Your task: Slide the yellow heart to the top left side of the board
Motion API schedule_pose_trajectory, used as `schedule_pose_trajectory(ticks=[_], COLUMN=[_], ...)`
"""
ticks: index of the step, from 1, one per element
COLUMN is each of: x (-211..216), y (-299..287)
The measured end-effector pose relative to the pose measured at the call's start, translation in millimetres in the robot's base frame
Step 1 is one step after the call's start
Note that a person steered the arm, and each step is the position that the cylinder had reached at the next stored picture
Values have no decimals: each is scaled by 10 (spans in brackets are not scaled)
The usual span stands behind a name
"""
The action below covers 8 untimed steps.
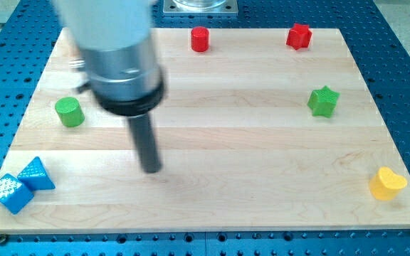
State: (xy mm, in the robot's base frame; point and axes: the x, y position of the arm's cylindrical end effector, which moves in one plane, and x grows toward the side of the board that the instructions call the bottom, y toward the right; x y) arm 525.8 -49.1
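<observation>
The yellow heart (387, 184) lies near the board's right edge, low at the view's right. My tip (151, 169) rests on the wooden board (226, 142) left of centre, far to the left of the yellow heart and not touching any block. The arm's grey body covers part of the board's top left.
A green cylinder (69, 112) is at the left. A blue cube (8, 193) and a blue triangular block (35, 173) sit at the bottom left. A red cylinder (200, 40) and a red block (299, 35) are along the top. A green star (323, 101) is at the right.
</observation>
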Motion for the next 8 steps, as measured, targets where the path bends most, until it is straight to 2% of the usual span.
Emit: schedule_pose_trajectory(ticks=[3, 4, 5, 6, 7, 8], x=[-45, -46, 369, 776, 666, 204], y=[2710, 3380, 3748, 3706, 3155, 3065])
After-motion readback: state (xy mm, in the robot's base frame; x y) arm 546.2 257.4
